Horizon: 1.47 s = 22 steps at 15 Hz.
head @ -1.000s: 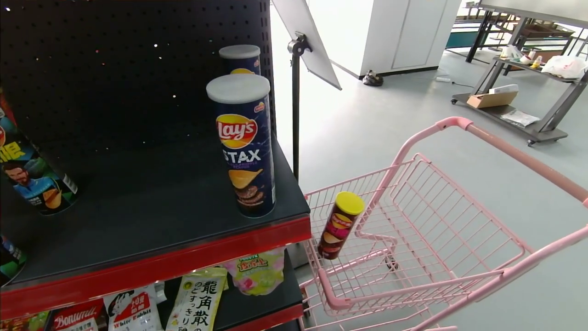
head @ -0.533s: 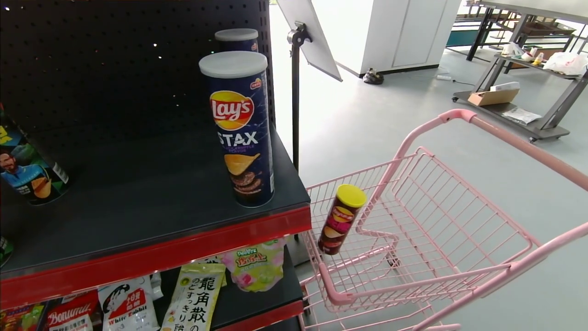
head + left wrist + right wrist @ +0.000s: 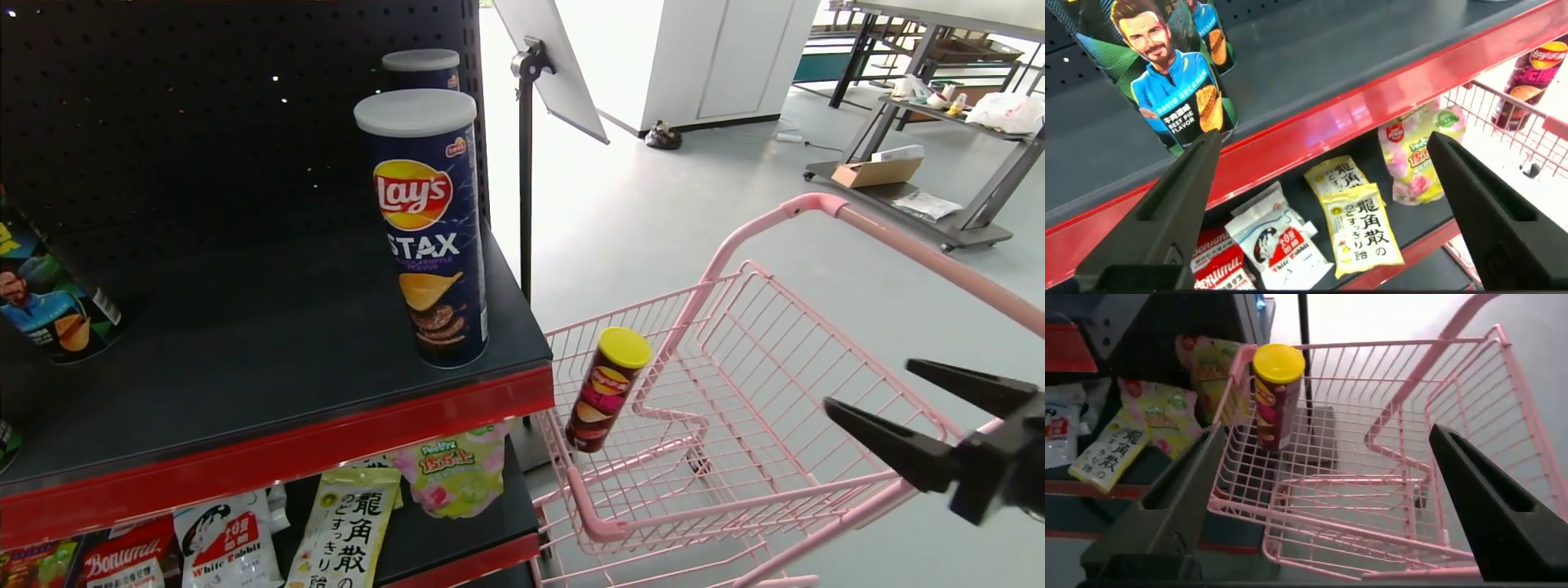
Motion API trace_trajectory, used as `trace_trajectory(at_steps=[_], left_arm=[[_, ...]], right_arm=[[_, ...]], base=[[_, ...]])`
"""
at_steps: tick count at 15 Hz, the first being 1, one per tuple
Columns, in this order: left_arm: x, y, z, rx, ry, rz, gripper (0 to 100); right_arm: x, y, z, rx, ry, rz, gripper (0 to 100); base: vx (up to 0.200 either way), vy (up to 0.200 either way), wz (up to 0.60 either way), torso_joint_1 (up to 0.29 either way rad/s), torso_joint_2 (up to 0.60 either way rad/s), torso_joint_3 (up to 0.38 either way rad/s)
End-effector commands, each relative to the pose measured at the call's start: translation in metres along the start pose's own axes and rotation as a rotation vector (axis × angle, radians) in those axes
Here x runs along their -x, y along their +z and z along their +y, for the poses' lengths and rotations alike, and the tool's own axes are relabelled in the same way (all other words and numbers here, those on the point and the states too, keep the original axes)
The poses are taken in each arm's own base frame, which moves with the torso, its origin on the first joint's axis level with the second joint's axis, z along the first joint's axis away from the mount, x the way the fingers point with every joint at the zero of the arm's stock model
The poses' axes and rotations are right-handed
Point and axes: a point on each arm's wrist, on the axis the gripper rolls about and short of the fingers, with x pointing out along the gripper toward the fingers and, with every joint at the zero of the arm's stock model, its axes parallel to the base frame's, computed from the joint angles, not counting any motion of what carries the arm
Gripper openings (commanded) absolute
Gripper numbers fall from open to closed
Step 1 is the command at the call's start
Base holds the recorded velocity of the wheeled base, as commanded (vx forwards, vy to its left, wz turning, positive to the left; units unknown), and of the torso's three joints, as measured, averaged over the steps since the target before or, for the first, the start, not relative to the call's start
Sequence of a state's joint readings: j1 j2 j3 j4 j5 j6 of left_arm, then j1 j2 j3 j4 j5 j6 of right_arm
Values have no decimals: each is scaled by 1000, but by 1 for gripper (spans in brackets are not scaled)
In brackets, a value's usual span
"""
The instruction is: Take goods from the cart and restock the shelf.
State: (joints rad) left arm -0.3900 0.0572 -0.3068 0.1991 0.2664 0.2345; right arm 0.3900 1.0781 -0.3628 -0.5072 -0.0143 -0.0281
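Note:
A maroon chips can with a yellow lid (image 3: 608, 388) leans in the front left corner of the pink wire cart (image 3: 816, 216), beside the shelf's end. In the right wrist view the can (image 3: 1276, 396) stands ahead of my right gripper (image 3: 1324, 433). My right gripper (image 3: 869, 384) is open and empty above the cart's near right rim, well apart from the can. The black shelf (image 3: 245, 343) holds a tall navy chips can (image 3: 429, 229) at its right front, with a second one (image 3: 420, 65) behind it. My left gripper (image 3: 1324, 137) is open before the shelf's red front edge.
A green and black can (image 3: 49, 302) stands at the shelf's left. Snack bags (image 3: 351, 531) lie on the lower shelf. A pole with a white board (image 3: 526, 163) rises behind the shelf's end. A metal rack (image 3: 922, 188) stands at the far right.
The camera shifted a little, then held. My right gripper has come into the head view from the right, over the cart's rim. The cans have not moved.

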Motion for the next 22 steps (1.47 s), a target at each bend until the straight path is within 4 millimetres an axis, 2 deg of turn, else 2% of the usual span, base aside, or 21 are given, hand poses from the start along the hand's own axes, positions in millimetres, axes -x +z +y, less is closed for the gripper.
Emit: trace_trajectory(at_steps=[1,3,9,14,20,22], left_arm=[[-1,1,0,-1,-1,7,100],[-4,1,-1,-7,-5,26,100],[-6,-2,-2,-13,-12,46,100],[-8,1,-2,-16,-15,55,100],[-8,0,-2,-17,-15,60,100],[-8,1,-2,-16,-12,56,100]], right_arm=[[-96,-25,16,-27,153,151,100],[-119,-35,24,-27,199,182,100],[-151,-55,27,-62,267,235,100],[-179,-81,20,-79,266,243,100],[-203,-88,9,-113,269,246,100],[-217,-96,8,-115,266,240,100]], base=[[0,0,0,0,0,0],[0,0,0,0,0,0],[0,0,0,0,0,0],[0,0,0,0,0,0],[0,0,0,0,0,0],[0,0,0,0,0,0]])
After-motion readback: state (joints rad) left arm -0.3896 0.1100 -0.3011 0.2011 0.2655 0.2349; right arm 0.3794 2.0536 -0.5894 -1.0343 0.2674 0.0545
